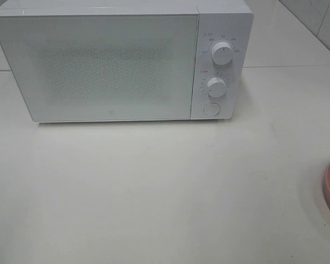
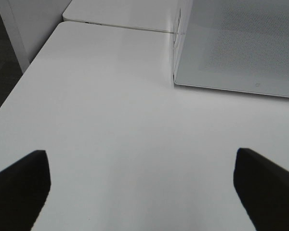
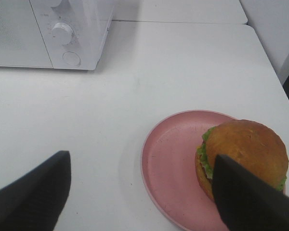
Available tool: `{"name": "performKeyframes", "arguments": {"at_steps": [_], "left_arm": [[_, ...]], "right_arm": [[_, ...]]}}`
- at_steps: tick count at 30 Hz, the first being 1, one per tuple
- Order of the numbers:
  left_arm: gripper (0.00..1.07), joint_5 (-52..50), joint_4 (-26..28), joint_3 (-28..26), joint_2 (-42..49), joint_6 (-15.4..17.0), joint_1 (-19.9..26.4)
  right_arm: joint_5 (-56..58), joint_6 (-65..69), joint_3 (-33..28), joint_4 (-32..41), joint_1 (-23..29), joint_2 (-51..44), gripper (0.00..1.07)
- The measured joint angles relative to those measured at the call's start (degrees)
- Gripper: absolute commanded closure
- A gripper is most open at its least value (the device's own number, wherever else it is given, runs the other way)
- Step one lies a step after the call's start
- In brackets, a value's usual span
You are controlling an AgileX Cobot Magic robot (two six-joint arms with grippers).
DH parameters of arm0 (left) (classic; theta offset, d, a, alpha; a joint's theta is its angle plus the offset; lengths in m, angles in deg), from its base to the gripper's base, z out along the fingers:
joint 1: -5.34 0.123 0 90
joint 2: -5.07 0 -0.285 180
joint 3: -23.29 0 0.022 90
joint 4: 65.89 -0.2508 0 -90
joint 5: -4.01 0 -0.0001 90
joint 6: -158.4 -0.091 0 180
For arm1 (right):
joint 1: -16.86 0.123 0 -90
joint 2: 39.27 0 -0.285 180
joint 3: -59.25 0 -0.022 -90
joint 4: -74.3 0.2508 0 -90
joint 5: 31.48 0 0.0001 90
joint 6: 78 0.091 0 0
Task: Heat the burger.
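While burger (image 3: 245, 154) is sitting on plate (image 3: 173, 163), right gripper (image 3: 144, 192) is hanging wide open, empty; soft, squashy stack, grasping low around bun sides looking safest.

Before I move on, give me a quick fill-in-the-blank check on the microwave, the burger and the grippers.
1. The microwave door is ____.
2. The burger sits on a ____ plate.
3. The microwave has ____ round knobs above its button.
4. Both the left gripper and the right gripper are ____.

Missing words: closed; pink; two; open
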Motion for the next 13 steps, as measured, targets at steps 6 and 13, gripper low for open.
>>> {"name": "performKeyframes", "arguments": {"at_steps": [6, 13], "left_arm": [[0.08, 0.0, 0.0, 0.0, 0.0, 0.1, 0.0], [0.08, 0.0, 0.0, 0.0, 0.0, 0.1, 0.0]], "right_arm": [[0.0, 0.0, 0.0, 0.0, 0.0, 0.0, 0.31], [0.0, 0.3, 0.0, -0.2, 0.0, 0.0, 0.31]]}}
